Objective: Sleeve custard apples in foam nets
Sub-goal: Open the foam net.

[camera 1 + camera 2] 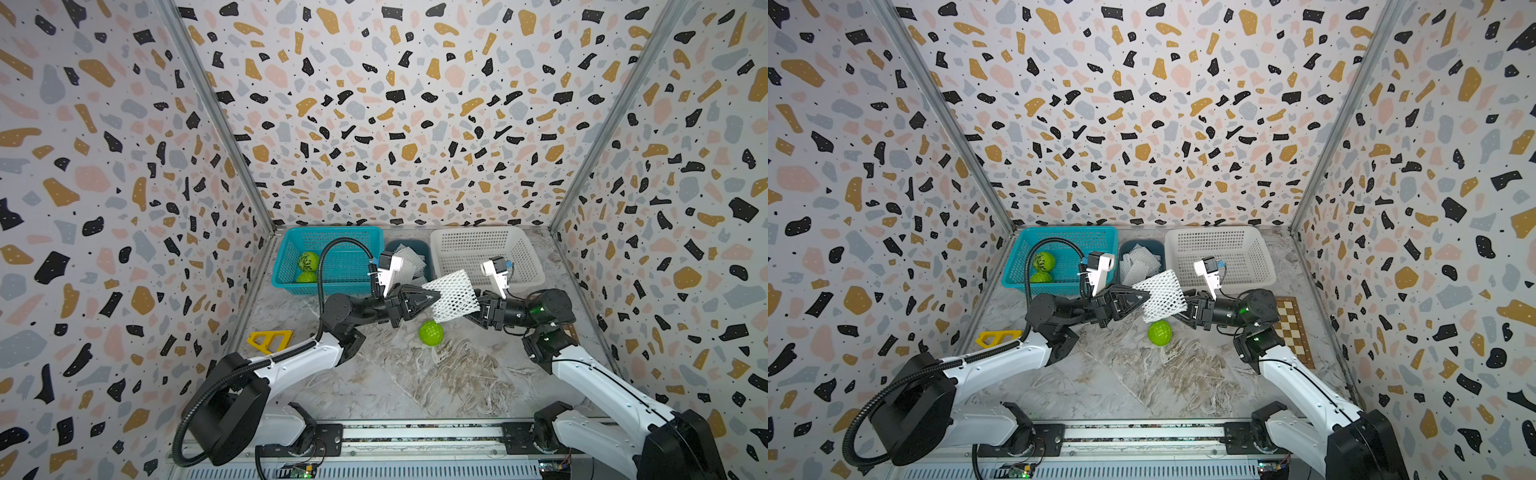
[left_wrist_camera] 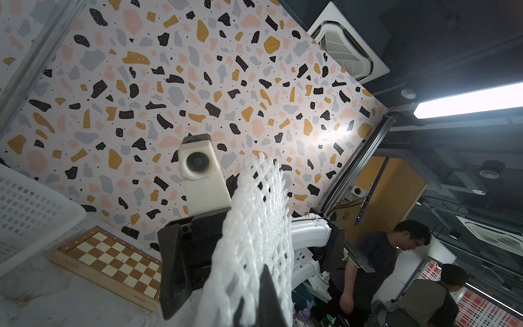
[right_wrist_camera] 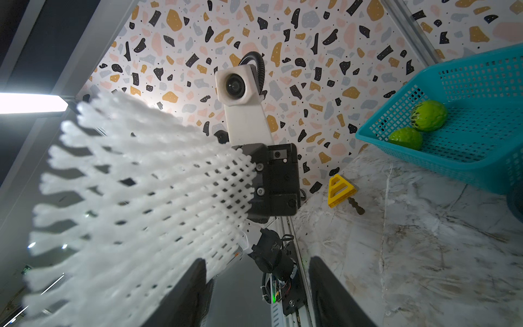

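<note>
My left gripper (image 1: 434, 296) is shut on one edge of a white foam net (image 1: 451, 297), which hangs in the air above the table's middle. The net (image 2: 254, 240) covers part of the left gripper (image 2: 261, 271) in the left wrist view. My right gripper (image 1: 474, 309) meets the net's opposite edge. Its jaws (image 3: 256, 260) stand open with nothing between them, and one finger lies against the net (image 3: 135, 198). A green custard apple (image 1: 431, 332) rests on the table just below the net. Two more custard apples (image 1: 308, 261) (image 1: 304, 277) lie in the teal basket (image 1: 332, 237).
A small dark bin (image 1: 419, 245) with several spare foam nets stands between the teal basket and a white perforated basket (image 1: 486, 232) at the back. A yellow triangular tool (image 1: 270, 340) lies at the left, and a chessboard (image 1: 1293, 328) lies by the right wall.
</note>
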Controlling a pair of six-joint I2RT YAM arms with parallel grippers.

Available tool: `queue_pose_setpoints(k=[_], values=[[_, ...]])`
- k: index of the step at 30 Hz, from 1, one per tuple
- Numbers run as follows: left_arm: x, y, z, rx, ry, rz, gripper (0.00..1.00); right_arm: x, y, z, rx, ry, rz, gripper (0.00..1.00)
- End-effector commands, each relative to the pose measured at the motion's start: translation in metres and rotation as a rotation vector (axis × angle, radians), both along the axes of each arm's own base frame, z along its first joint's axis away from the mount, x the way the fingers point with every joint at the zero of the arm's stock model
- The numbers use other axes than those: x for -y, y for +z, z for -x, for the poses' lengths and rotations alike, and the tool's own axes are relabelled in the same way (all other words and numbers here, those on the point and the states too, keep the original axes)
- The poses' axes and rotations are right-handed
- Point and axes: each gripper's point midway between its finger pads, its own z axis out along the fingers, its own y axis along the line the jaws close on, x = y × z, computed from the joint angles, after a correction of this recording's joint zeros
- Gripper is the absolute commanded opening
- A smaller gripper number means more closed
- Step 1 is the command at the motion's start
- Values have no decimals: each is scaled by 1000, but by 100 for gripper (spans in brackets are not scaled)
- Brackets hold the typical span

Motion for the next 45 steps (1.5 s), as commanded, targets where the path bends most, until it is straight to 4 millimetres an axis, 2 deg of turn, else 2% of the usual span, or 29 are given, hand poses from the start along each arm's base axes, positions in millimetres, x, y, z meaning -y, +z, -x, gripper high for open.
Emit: queue_pose_setpoints(k=[1, 7, 15, 18, 26, 31, 36, 41, 45], values=[[-8, 9, 12, 130, 43, 58, 0, 3, 40, 11, 94, 26, -75, 62], [-10, 7, 16, 189, 75, 62, 0, 4, 51, 22, 86, 94, -129, 64], [-9, 10, 22, 265, 91, 69, 0, -13, 51, 44, 144, 184, -87, 65], [-6, 10, 27, 275, 64, 66, 0, -15, 52, 43, 150, 184, -81, 68], [-5, 15, 32, 281, 37, 72, 0, -20, 53, 48, 163, 225, -74, 65], [-4, 19, 37, 295, 16, 76, 0, -24, 51, 51, 162, 248, -66, 67], [-2, 19, 38, 285, -2, 73, 0, -21, 58, 57, 195, 254, -85, 61], [-6, 18, 43, 294, 1, 76, 0, -17, 60, 60, 216, 250, -95, 52], [-9, 13, 43, 273, 3, 66, 0, -9, 65, 59, 231, 221, -110, 51]])
